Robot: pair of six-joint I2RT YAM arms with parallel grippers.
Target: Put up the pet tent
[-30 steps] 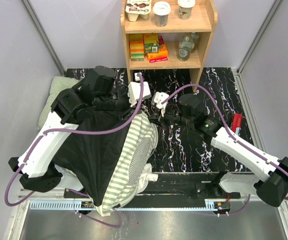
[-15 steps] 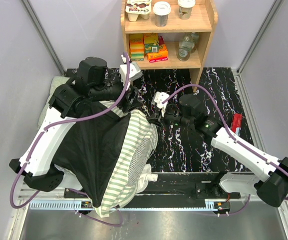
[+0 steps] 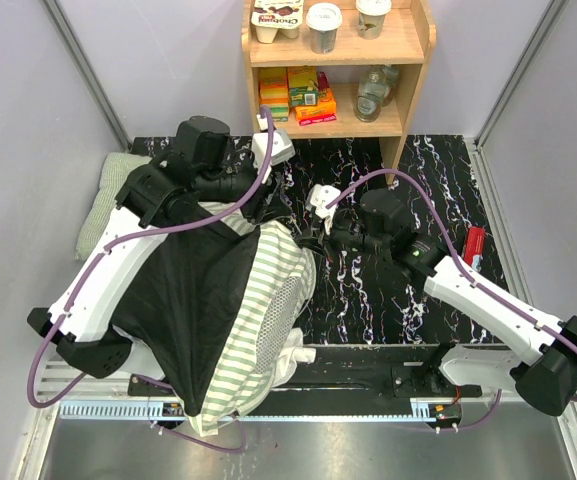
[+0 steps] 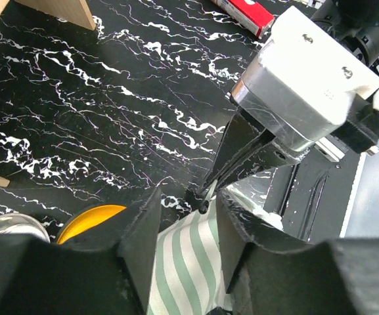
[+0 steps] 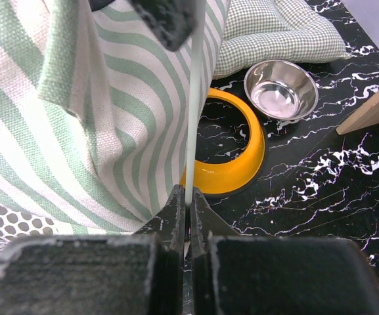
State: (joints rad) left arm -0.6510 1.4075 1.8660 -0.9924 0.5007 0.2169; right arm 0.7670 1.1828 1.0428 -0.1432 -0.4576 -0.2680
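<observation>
**Pole end meets tent corner**

The tent (image 3: 253, 320) lies on the left half of the table (image 3: 388, 300). It is slumped, dark underside up and striped side to the right, and its near hem hangs over the table's near edge onto the rail. It isn't standing yet.

Just beyond its far corner the two hands meet. The right gripper (image 5: 188, 200) is fully closed on the thin white pole (image 5: 192, 98), which runs straight out from its tips along the striped cloth. The left gripper (image 4: 188, 203) stands about half open with the upper part of the pole between its fingers. They only straddle it.

This looks like the pole-seating step, fixing the pole end at the tent's corner. The next move probably calls for a firm left hold on the pole. The right arm can then steer the pole tip home without letting it spring loose.

Room is tight at the far side. The yellow bowl holder (image 5: 242, 177) sits just beside the cloth, with the steel bowl (image 5: 281, 88) and cushion (image 3: 103, 195) beyond it. The shelf (image 3: 408, 50) closes the far edge. Bare marble shows to the right, as far as the red pack (image 3: 474, 245) near that edge.
</observation>
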